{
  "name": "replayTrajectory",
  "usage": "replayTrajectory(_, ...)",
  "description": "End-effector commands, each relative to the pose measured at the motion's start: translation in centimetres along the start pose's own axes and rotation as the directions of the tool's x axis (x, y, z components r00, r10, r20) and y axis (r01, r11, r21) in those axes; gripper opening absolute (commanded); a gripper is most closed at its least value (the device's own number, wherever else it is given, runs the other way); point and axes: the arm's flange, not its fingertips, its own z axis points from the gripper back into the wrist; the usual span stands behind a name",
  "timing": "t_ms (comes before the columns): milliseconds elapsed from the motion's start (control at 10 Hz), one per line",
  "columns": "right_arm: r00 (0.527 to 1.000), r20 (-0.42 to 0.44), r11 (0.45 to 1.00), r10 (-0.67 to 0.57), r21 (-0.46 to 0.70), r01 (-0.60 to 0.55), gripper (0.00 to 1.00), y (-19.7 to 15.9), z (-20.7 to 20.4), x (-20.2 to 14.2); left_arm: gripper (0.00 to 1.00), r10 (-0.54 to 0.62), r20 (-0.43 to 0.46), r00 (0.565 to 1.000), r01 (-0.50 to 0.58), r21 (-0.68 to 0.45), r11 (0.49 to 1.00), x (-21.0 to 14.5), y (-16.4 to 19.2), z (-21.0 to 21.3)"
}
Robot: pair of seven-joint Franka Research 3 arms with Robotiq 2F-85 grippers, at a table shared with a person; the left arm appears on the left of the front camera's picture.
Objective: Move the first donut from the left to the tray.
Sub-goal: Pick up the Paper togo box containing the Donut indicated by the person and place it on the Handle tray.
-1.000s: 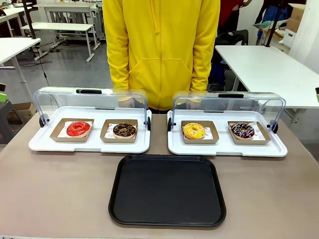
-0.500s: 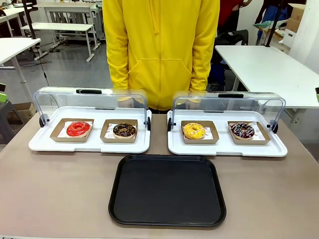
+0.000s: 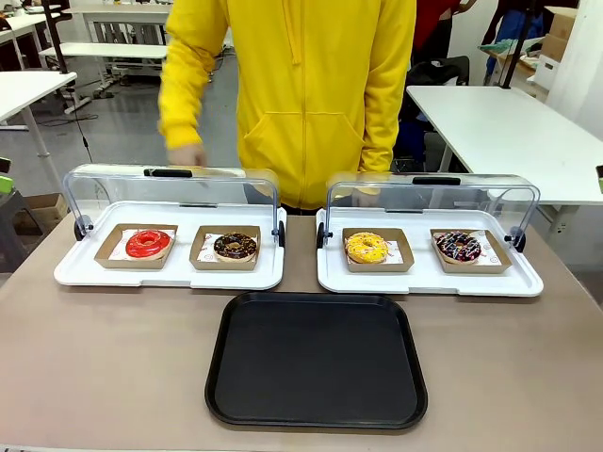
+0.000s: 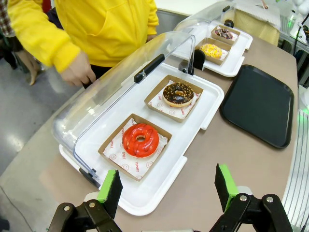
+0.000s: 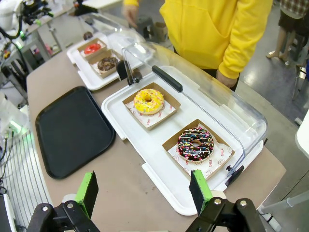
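A robotics laboratory or test room is shown, arranged as a mock bakery counter. Plain white rectangular tables on metal legs are seen far left on a bare grey floor. Another white table is seen far right, with brown cardboard boxes beyond it. On the near grey-brown table, white display trays with clear domed lids are laid out before the left gripper and right gripper, black with green pads.

Bright, even indoor light.
Soft glare on clear domed lids; motion blur on person's hand; wide-angle bending at wrist-view edges.
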Motion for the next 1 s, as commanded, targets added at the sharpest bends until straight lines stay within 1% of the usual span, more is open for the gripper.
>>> replayTrajectory(0, 0.999, 0.026, 1.000, 0.024, 0.003, -0.024, 1.00, -0.33, 0.00, 0.25, 1.00, -0.019, 0.027, 0.999, 0.019, -0.002, 1.000, 0.05, 0.24, 0.01)
replayTrajectory(900, 0.999, 0.026, 1.000, 0.024, 0.003, -0.024, 1.00, -0.33, 0.00, 0.25, 1.00, -0.019, 0.027, 0.999, 0.019, -0.002, 1.000, 0.05, 0.24, 0.01)
